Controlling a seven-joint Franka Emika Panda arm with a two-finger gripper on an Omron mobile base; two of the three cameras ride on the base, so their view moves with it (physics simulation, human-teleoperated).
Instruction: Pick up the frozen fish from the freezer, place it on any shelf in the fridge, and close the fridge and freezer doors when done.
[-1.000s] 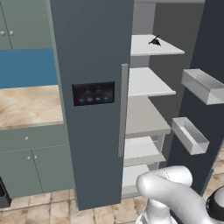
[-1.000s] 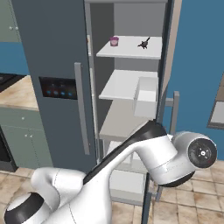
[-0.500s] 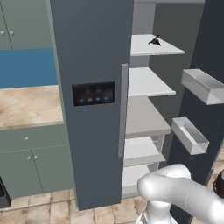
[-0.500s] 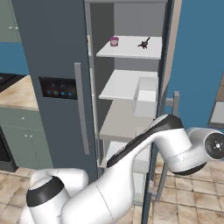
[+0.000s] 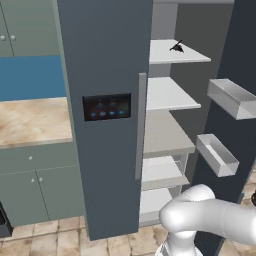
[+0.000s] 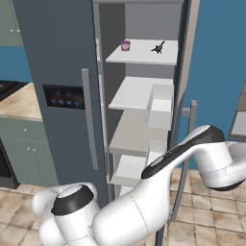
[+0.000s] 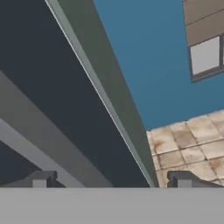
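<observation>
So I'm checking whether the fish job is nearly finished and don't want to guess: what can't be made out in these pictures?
- Small dark object on the top white shelf: too small, in both base views, to tell if it is the fish.
- Small pink cup: contents too small to see.
- Left compartment's interior: hidden behind the shut dark grey door.
- Gripper: hand view's lower edge shows the fingertips, but its distance from the open door's edge cannot be judged.
</observation>
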